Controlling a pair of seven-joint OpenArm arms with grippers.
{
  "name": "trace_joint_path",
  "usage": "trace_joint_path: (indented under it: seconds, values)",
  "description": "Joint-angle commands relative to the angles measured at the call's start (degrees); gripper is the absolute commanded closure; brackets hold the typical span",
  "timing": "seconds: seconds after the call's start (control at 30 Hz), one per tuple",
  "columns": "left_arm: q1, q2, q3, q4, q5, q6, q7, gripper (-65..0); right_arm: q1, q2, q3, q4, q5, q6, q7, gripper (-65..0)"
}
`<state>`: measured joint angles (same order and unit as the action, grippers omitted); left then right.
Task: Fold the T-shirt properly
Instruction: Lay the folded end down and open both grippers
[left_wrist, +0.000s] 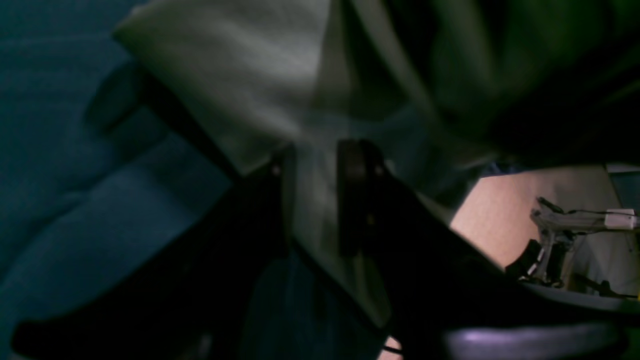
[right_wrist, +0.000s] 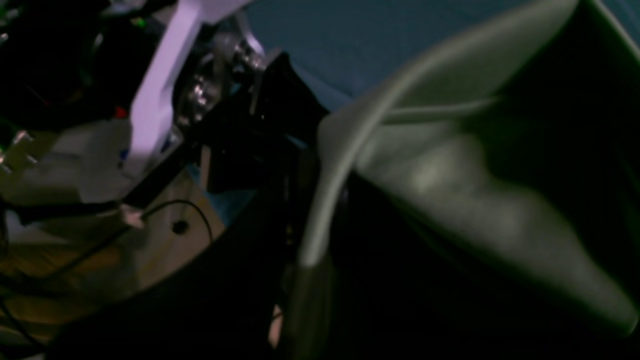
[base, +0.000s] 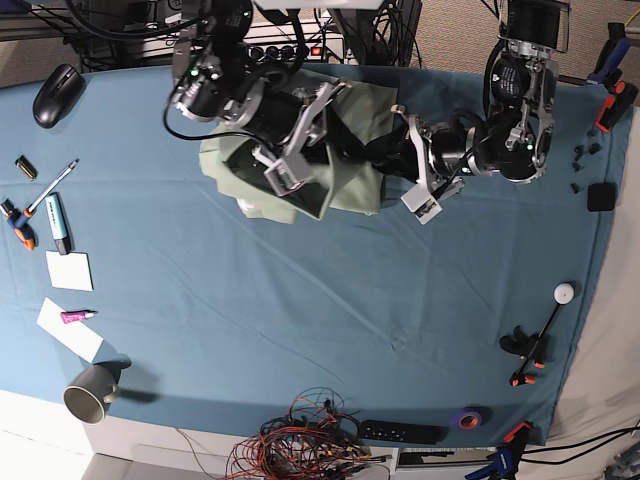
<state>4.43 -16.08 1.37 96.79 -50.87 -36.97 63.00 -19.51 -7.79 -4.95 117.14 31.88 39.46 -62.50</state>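
The pale sage-green T-shirt lies bunched at the far middle of the teal table cloth, and part of it is lifted. In the left wrist view my left gripper is part open around a fold of the T-shirt, with cloth running between its dark fingers. In the right wrist view my right gripper is shut on a hemmed edge of the T-shirt. In the base view my left gripper is at the shirt's right side and my right gripper is just inward of it. The collar is hidden.
A mouse, pens, paper notes and a mug lie along the left edge. Cables, a tape roll, clamps and a white ball are near the front and right.
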Motion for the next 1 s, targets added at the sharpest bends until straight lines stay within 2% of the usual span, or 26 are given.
trace_joint_path:
  seconds: [0.0, 0.17, 0.23, 0.27, 0.33, 0.37, 0.4, 0.57, 0.73, 0.83, 0.97]
  values:
    - [-0.6, -0.3, -0.3, 1.0, -1.4, -0.4, -1.1, -15.5, 0.3, -0.3, -0.9, 1.1, 0.7, 0.3, 2.3, 0.0]
    - [-0.8, -0.3, -0.4, 1.0, -0.9, -0.4, -1.1, -15.6, 0.3, -0.3, -1.8, 1.1, -0.7, 0.1, 2.7, 0.0]
    - [-1.0, -0.3, -0.7, 1.1, 0.2, -0.4, -1.3, -19.9, 0.3, -0.3, -1.8, 1.1, -0.8, 0.1, 2.6, 0.0]
    - [-1.3, -0.3, -1.0, 1.3, 0.3, -0.4, -1.3, -22.9, 0.3, -0.3, -1.8, 1.1, -0.9, 0.1, 2.6, -3.4]
    - [-1.8, -0.6, -1.8, 1.8, 0.3, -0.4, -1.3, -26.0, 0.3, -0.3, -1.8, 1.1, -0.9, 0.1, 2.8, -21.2]
    - [-2.1, -1.0, -2.2, 2.2, 0.3, -0.4, -1.3, -26.0, 0.3, -0.3, -1.8, 1.1, -0.9, 0.1, 3.1, -27.6]
    - [-2.3, -1.3, -2.8, 2.7, 0.3, -0.4, -1.3, -26.0, 0.3, -0.3, -1.8, 1.1, -0.9, 0.1, 3.4, -30.3]
    - [-2.7, -4.2, -6.1, 5.5, 0.3, -0.4, -1.4, -26.0, 0.3, -0.3, -3.5, 1.1, 0.0, 0.1, 3.6, -30.4]
    - [-2.7, -7.0, -9.5, 6.8, 0.1, 0.4, -1.5, -26.0, 0.3, -0.3, -8.8, 1.1, 2.1, 0.5, 2.7, -30.4]
    - [-2.4, -8.1, -11.1, 7.2, -1.8, 1.1, -0.9, -26.0, 0.5, -0.3, -9.9, 1.2, 1.3, 0.5, 2.5, -30.4]
    - [-0.5, -8.9, -13.0, 8.6, -6.4, 1.0, 1.1, -26.0, 1.2, -0.3, -8.0, 1.7, -3.3, 0.5, 2.8, -30.3]
